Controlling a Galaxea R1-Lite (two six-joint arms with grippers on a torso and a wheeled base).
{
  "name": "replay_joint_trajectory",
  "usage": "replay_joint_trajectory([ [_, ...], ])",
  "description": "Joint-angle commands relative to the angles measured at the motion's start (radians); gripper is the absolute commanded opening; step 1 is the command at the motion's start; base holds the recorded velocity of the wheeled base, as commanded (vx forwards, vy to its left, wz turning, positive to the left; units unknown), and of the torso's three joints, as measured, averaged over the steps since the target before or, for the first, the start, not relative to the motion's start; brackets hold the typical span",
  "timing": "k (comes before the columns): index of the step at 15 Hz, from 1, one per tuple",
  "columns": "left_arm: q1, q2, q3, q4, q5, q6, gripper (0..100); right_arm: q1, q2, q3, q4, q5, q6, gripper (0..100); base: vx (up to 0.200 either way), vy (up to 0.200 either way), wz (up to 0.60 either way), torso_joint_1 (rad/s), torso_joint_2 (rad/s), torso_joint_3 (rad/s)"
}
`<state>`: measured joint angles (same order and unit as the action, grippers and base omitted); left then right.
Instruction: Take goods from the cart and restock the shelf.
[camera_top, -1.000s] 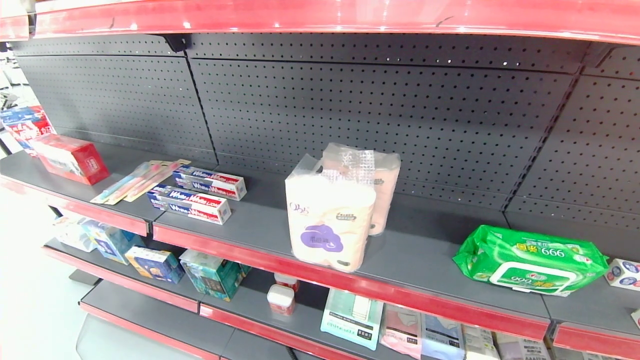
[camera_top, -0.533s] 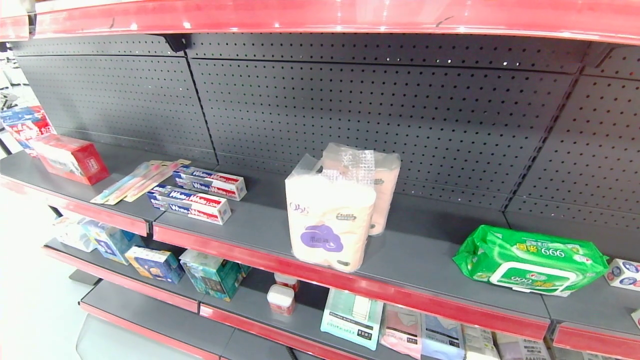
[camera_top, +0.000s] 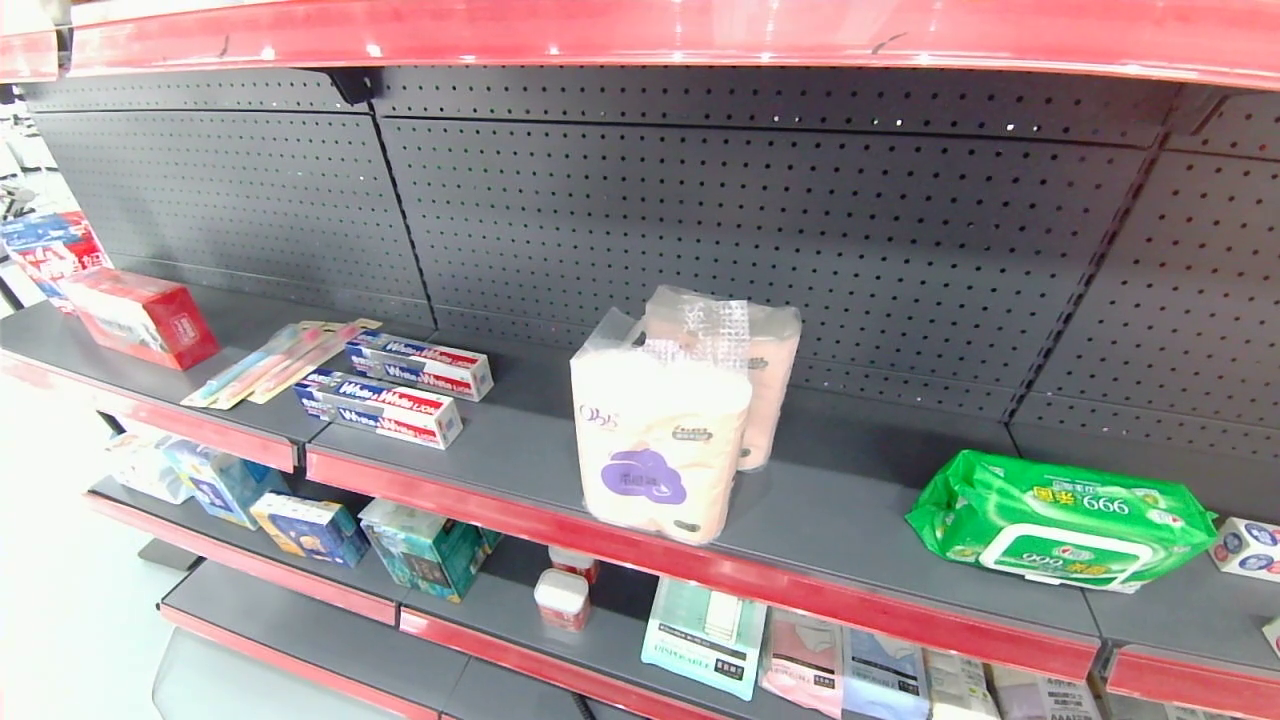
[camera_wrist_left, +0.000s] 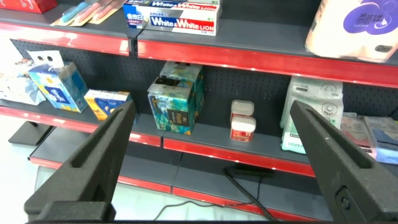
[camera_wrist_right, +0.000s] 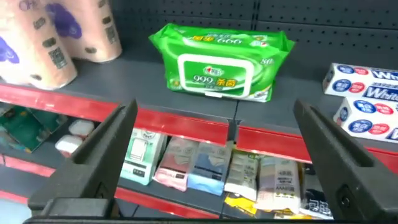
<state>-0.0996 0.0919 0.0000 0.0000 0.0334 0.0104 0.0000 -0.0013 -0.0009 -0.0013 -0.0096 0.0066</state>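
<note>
Left gripper (camera_wrist_left: 211, 109) and right gripper (camera_wrist_right: 214, 107): jaws wide, nothing held, both facing the shelf (camera_top: 850, 500) front. The left is level with the tier under the toothpaste boxes (camera_wrist_left: 171, 17). The right is opposite the green wipes pack (camera_wrist_right: 221, 62), whose long axis runs along the shelf edge, across the jaw gap. Bare board between toilet-roll pack (camera_top: 660, 440) and wipes pack lies nearer the right arm, so probably its slot; the cart's bearing from either gripper cannot be told.

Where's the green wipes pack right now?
Head view: the wipes pack lies flat on the shelf, right side, well right of the paper rolls and just left of a small patterned box.
</note>
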Motion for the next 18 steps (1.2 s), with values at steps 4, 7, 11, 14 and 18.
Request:
replay_joint_trajectory([
  [4, 0.0, 0.002, 0.0, 0.002, 0.0, 0.0, 100, 0.0, 0.001, 0.001, 0.001, 0.005, 0.001, 100, 0.0, 0.0, 0.0, 0.0, 0.0, 0.0],
  [7, 0.0, 0.002, 0.0, 0.002, 0.0, 0.0, 100, 0.0, 0.001, 0.001, 0.0, 0.008, 0.015, 100, 0.0, 0.0, -0.6, 0.002, 0.0, 0.005],
  [11, 0.0, 0.003, 0.0, 0.002, -0.001, 0.002, 100, 0.0, 0.001, 0.001, 0.0, 0.014, 0.018, 100, 0.0, 0.0, -0.6, 0.008, 0.0, 0.0],
  [14, 0.0, 0.003, 0.0, 0.002, -0.001, 0.002, 100, 0.0, 0.001, 0.001, 0.0, 0.014, 0.016, 100, 0.0, 0.0, -0.6, 0.004, 0.0, 0.001],
  [18, 0.0, 0.002, 0.0, 0.0, -0.001, 0.002, 100, 0.0, 0.001, 0.001, 0.0, 0.013, 0.012, 100, 0.0, 0.0, -0.3, 0.001, 0.0, -0.001],
])
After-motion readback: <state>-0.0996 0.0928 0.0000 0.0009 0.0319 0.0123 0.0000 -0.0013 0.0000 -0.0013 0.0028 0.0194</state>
